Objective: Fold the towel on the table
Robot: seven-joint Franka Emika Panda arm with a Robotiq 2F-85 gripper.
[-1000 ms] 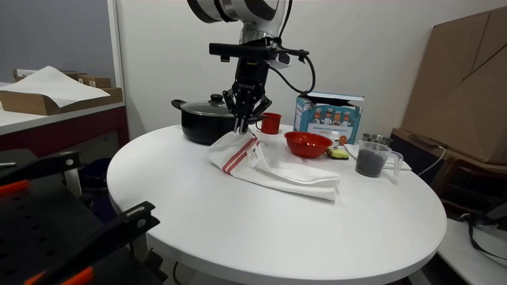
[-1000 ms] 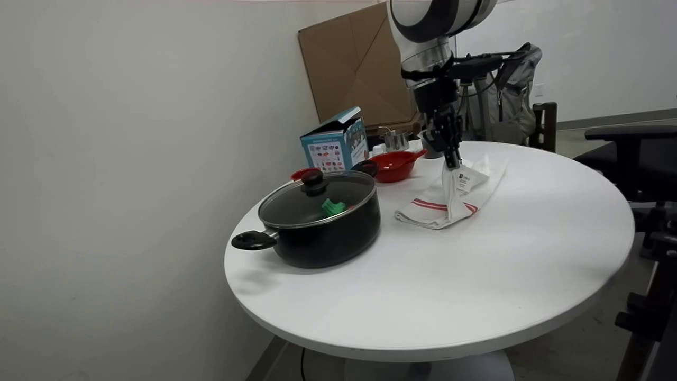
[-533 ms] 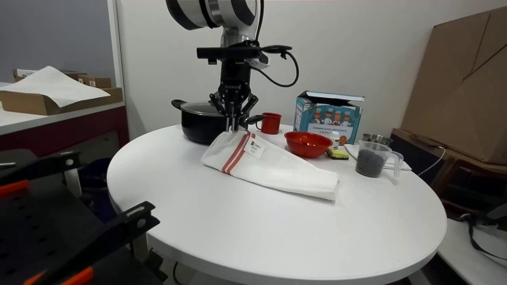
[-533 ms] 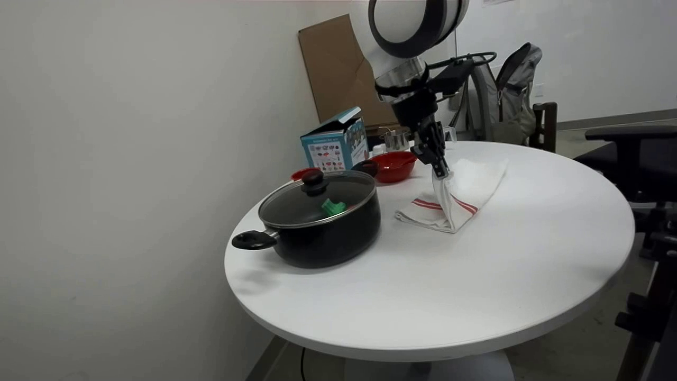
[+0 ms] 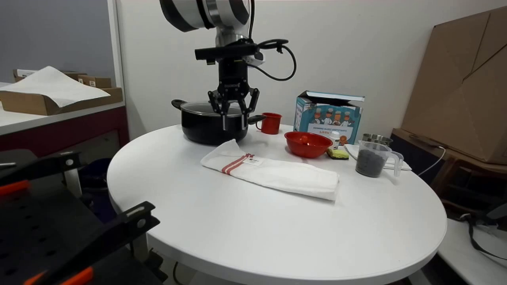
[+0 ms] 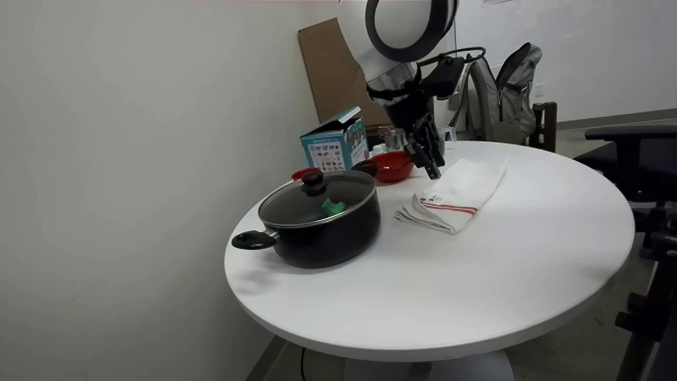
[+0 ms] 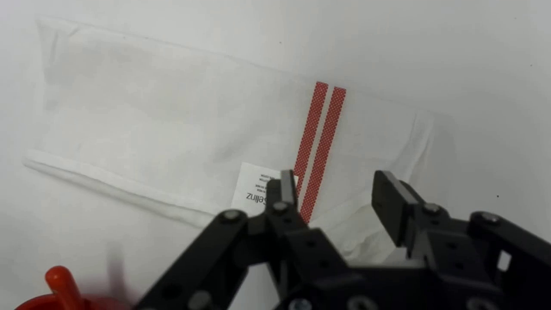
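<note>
The round white table (image 5: 273,233) gives the fold a smooth bed, on which cloth will probably slide if tugged sideways. The towel (image 5: 277,174) lies on it as a long layered strip, one end nearest the black pot (image 6: 322,241) but apart from it. Above that end hangs the claw (image 5: 234,123), its fingers (image 7: 389,206) spread apart with nothing between them; in both exterior views they look off the cloth. The step in hand seems to be ending a lengthwise fold, and it would go best with a straight lift, fingers wide until well above, so that neither snags the top layer. Any sideways swing should mind the red bowl (image 5: 307,147), which sits near the strip's long edge. One corner (image 5: 229,148) juts past that edge towards the pot, so the fold is not yet square; a light pinch on the corner alone, laid inward, should even it out better than a pull. The two red stripes (image 7: 323,153) make a good guide for lining up layers, and the white label (image 7: 252,189) beside them, print showing, marks where a fingertip could catch.
</note>
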